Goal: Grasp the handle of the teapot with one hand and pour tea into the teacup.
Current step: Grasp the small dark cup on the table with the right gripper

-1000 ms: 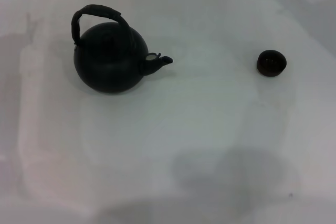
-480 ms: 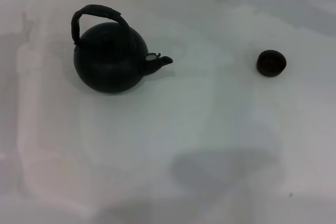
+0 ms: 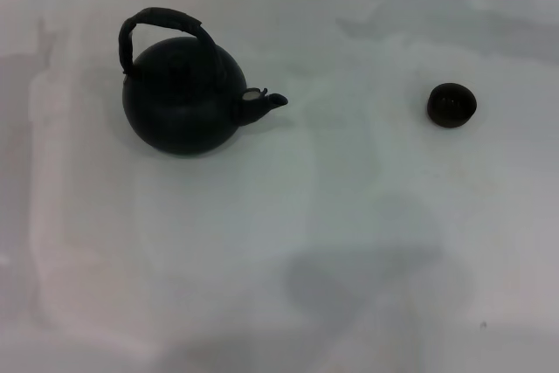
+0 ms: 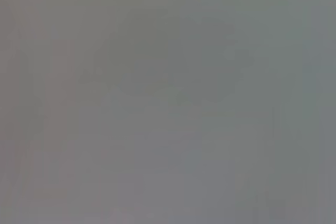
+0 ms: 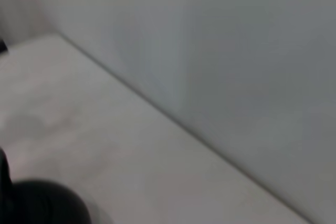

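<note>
The big black teapot [image 3: 182, 102] sits on the left of the white table [image 3: 332, 216], its handle [image 3: 162, 27] arching over the top and its spout pointing right. The tiny teacup [image 3: 452, 104] stands well apart on the right. No gripper shows — open or closed, I cannot tell.

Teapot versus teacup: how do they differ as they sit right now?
The teapot is far bigger than the teacup. The teapot has an arched handle and a spout aimed toward the teacup; the teacup is a plain low bowl. The teapot sits left, the teacup right. Both are dark, upright and untouched on the white table.
</note>
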Available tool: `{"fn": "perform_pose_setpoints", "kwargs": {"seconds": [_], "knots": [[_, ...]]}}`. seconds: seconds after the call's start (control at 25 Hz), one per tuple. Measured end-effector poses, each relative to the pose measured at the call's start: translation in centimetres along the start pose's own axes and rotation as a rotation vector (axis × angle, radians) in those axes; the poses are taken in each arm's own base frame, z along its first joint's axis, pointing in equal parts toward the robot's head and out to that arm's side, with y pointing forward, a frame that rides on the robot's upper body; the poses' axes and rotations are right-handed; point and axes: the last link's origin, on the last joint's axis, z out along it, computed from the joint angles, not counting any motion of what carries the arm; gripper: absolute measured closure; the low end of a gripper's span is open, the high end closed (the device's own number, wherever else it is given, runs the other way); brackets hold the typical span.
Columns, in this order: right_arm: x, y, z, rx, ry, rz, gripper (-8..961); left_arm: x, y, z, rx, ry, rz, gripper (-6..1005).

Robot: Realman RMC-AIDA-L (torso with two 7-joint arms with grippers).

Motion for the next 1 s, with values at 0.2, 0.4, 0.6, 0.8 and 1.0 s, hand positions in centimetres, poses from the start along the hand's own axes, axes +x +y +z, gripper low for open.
{"fn": "perform_pose_setpoints", "kwargs": {"seconds": [0.2,0.4,0.6,0.8,1.0], "knots": [[1.5,1.2,1.5,0.038,0.171,-0.03,148,-0.1,0.0,-0.1,0.0,-0.002,-0.001,111],[2.5,2.1,2.2,0.056,0.295,-0.061,153,-0.1,0.2,-0.1,-0.001,-0.002,-0.005,111],[3.5,2.2,2.3,0.046,0.352,-0.04,158,-0.2,0.4,-0.2,-0.004,-0.004,-0.019,112],[5.3,1.8,2.0,0.087,0.444,-0.024,163,-0.2,0.5,-0.2,-0.005,-0.003,-0.02,111],[6.4,1.9,2.1,0.095,0.492,-0.018,168,-0.2,0.7,-0.1,-0.009,0.0,-0.022,111]]}}
